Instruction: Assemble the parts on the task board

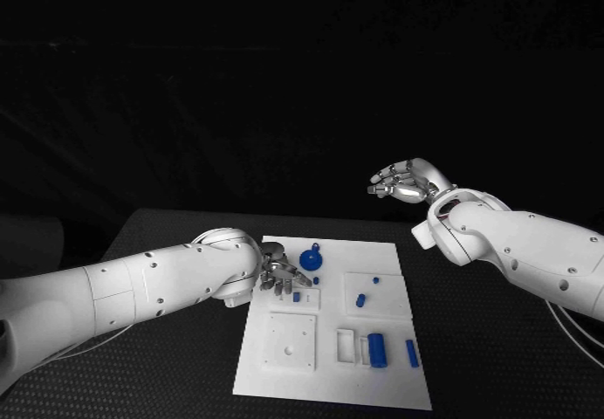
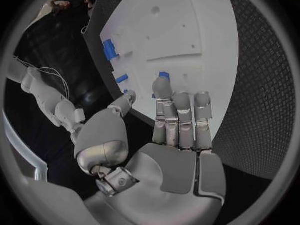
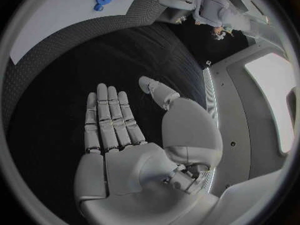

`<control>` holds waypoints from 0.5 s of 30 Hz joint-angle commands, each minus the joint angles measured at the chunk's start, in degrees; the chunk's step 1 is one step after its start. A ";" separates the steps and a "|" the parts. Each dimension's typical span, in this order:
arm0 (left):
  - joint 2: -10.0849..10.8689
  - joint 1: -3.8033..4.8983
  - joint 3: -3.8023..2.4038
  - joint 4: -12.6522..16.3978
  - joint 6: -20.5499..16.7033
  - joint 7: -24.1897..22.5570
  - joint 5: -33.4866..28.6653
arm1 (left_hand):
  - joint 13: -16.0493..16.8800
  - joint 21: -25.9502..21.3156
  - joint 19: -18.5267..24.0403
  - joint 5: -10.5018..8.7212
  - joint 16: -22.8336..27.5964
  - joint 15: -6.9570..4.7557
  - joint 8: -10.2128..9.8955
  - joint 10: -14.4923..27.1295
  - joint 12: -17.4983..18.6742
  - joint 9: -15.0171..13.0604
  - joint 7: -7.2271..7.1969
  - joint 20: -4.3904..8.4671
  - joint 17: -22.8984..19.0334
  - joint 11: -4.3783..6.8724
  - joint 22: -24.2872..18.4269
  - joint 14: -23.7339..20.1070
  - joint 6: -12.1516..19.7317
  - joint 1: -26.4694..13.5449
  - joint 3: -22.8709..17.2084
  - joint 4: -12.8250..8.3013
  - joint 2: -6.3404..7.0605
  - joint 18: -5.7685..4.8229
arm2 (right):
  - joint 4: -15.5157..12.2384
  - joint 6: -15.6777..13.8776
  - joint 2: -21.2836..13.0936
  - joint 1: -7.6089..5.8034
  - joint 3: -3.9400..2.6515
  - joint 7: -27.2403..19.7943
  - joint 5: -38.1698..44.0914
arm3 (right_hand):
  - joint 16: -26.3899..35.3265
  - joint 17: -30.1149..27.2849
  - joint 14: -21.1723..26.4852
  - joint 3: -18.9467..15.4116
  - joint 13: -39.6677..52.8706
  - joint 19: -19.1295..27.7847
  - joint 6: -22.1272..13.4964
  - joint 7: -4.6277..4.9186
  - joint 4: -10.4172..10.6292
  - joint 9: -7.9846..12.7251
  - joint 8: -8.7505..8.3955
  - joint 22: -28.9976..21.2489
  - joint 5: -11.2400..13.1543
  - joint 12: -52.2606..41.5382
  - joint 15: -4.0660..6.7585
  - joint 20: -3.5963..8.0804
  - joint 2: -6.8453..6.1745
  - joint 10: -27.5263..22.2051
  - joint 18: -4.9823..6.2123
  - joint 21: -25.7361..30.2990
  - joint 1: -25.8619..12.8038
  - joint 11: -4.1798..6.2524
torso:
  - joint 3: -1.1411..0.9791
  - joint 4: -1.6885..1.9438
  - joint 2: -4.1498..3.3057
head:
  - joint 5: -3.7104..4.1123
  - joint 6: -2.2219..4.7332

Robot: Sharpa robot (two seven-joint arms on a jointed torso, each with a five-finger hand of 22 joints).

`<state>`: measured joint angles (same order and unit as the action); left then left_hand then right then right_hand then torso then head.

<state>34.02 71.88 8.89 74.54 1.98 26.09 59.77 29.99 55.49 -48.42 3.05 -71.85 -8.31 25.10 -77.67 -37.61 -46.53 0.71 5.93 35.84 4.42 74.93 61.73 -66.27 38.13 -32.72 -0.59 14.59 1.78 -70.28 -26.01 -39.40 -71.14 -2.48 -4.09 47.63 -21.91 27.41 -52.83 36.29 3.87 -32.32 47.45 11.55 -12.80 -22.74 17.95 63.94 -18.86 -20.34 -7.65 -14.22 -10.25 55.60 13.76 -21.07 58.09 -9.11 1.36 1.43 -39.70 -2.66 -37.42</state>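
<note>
We judge assembly barely begun: blue parts [image 1: 376,349] lie loose on the task board [image 1: 333,384]. Left hand [image 1: 279,272] hovers released beside them; right hand [image 1: 405,182] empty, raised well away.

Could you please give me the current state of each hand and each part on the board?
left hand: open, fingers over the board, holding nothing
right hand: open, raised beyond the board, holding nothing
task board: flat on the table
round blue part: lying on the board
blue cylinder: lying in its recess
</note>
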 commanded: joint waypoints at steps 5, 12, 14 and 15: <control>3.46 0.26 0.01 4.10 -9.75 -9.87 -1.00 | -0.74 -2.51 3.82 -0.14 3.01 2.13 -3.27 5.83 2.46 1.34 2.71 5.87 -1.44 -2.42 0.03 -4.55 5.92 8.21 -0.37 -3.94 -0.63 -0.82 | -0.03 0.55 -0.39 0.21 0.01 -0.96 -0.26 | 0.26 -0.07 0.06 -0.09 -0.03 0.33 -0.41 -0.03 0.19 0.09 0.10 0.07 -0.39 0.45 -0.41 0.00 -0.06 0.41 -0.35 0.28 0.03 0.12 | -0.02 -0.01 -0.03 | 0.27 0.04; 7.66 0.14 2.21 7.74 -23.25 -27.50 2.98 | -3.76 -6.34 7.71 3.85 7.64 6.54 -7.16 12.34 6.61 5.14 6.15 1.66 -4.60 -6.15 -0.84 -9.28 12.26 24.01 -0.67 -13.78 -2.38 -1.33 | -0.06 0.61 -0.88 0.58 0.02 -1.52 -0.31 | 0.31 -0.07 0.03 0.00 -0.02 0.36 -0.39 -0.06 0.07 0.11 0.12 0.11 -0.36 0.57 -0.40 0.01 0.03 0.46 -0.30 0.31 0.27 0.16 | 0.04 0.05 -0.03 | 0.48 -0.07; 8.43 0.13 2.91 8.13 -26.28 -30.99 5.96 | -4.55 -6.84 7.89 3.98 8.51 7.09 -7.56 13.12 7.46 5.97 6.64 1.11 -5.21 -6.67 -0.93 -9.73 12.81 25.72 -0.53 -14.54 -2.06 -1.11 | -0.04 0.59 -0.92 0.58 0.02 -1.63 -0.31 | 0.32 -0.07 0.02 0.02 -0.02 0.37 -0.38 -0.06 0.05 0.12 0.13 0.11 -0.36 0.60 -0.39 0.00 0.04 0.48 -0.29 0.31 0.31 0.16 | 0.05 0.11 0.02 | 0.54 -0.22; 9.00 0.13 3.46 8.34 -28.00 -33.08 7.71 | -5.44 -7.79 8.68 4.17 9.95 7.89 -7.90 13.71 8.52 6.73 6.85 0.35 -6.05 -7.19 -1.20 -10.48 13.23 27.00 -0.66 -14.99 -1.94 -1.10 | -0.06 0.57 -0.91 0.58 0.02 -1.69 -0.31 | 0.32 -0.07 0.02 0.02 -0.02 0.37 -0.38 -0.06 0.04 0.12 0.13 0.12 -0.35 0.61 -0.39 0.00 0.04 0.49 -0.29 0.31 0.32 0.16 | 0.06 0.16 0.06 | 0.55 -0.21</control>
<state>42.87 71.92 12.34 82.48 -16.54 4.60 62.32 24.80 47.96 -40.11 6.97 -62.29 -0.86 17.32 -64.32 -29.39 -40.01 7.65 3.90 30.03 -2.70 73.83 51.27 -53.40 64.67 -33.34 -15.36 12.60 0.85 -70.26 -26.00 -40.32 -70.56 -2.43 -4.61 47.45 -21.91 27.41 -52.83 36.29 3.87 -32.32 47.45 11.55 -12.80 -22.69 17.95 64.00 -18.86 -20.12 -7.65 -14.21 -10.25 55.81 13.76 -21.07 58.09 -8.89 1.38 1.48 -39.71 -2.16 -37.57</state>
